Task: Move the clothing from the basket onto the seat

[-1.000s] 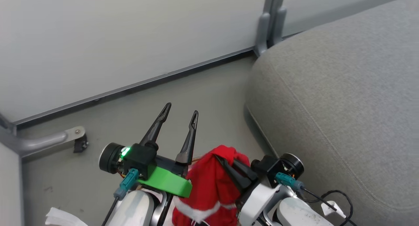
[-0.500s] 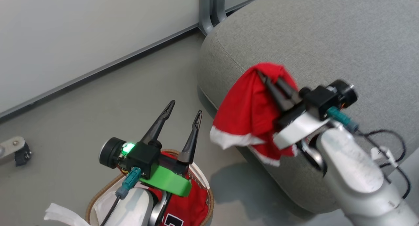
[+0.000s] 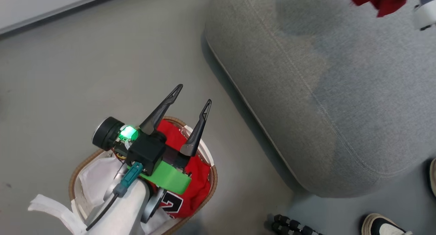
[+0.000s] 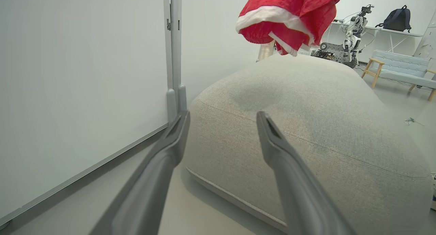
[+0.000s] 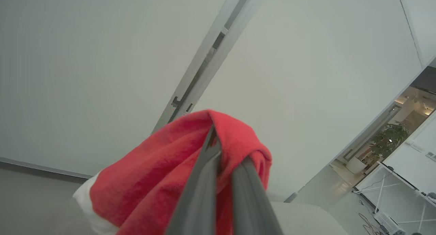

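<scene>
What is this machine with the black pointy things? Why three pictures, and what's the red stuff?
It's a robot with two arms. The pointy things are its fingers, two on each gripper. One picture comes from a camera on its head, looking down; the others come from cameras on its wrists. Its left gripper is open above the basket, where a red shirt with a number lies with a white sheet. Its right gripper pinches another red garment with white trim, up in the air over the big grey seat.
</scene>
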